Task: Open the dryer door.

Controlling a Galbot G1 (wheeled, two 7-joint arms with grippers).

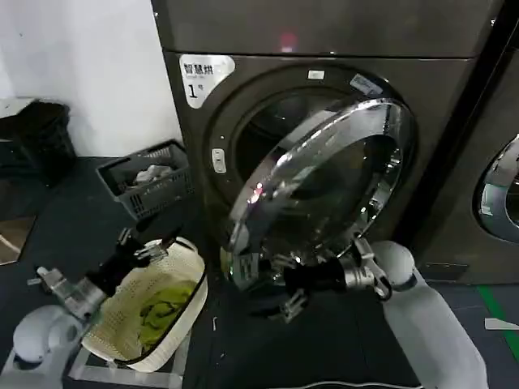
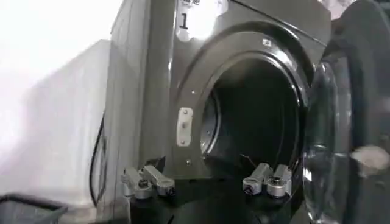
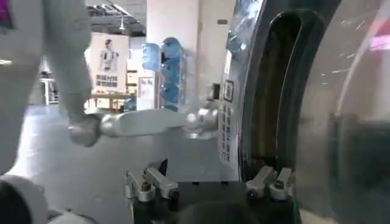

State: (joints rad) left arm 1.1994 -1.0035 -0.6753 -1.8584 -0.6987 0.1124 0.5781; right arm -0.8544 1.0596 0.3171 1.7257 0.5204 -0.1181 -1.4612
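Observation:
The dryer door (image 1: 324,186), a chrome ring around dark glass, stands swung partly out from the grey dryer, baring the dark drum opening (image 1: 268,121). My right gripper (image 1: 284,284) is at the door's lower free edge, open, one finger close against the rim. In the right wrist view the right gripper (image 3: 210,185) has its fingers wide apart, with the door's (image 3: 341,91) dark back beside one finger. My left gripper (image 1: 150,243) hovers open over the basket, left of the dryer. The left wrist view shows the left gripper (image 2: 207,182) facing the drum opening (image 2: 256,115) and the door (image 2: 341,122).
A white laundry basket (image 1: 190,263) holding green cloth sits on the floor at the lower left. A grey crate (image 1: 146,182) of laundry stands beside the dryer. A neighbouring machine's door (image 1: 499,190) shows at the right edge. A black bin (image 1: 40,138) stands far left.

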